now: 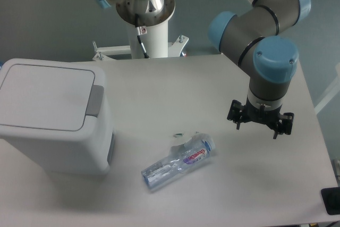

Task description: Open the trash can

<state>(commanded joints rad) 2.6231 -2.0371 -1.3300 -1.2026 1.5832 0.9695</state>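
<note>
At the left edge of the frame, the trash can (50,118) stands on the worktop (175,83), a large white boxy bin with its flat lid (45,97) down and shut and a grey push-button tab (95,100) on the lid's right side. Far across the worktop, in the right half of the frame, the gripper (259,122) hangs from the arm's blue-capped wrist, pointing down, well apart from the bin and touching nothing. Its two dark fingers stand spread with bare worktop showing between them, so it is released and holds nothing. Between bin and gripper, lower centre, a clear plastic bottle (178,161) with a red label lies on its side, tilted, nearer the gripper than the bin's button but clear of both
</note>
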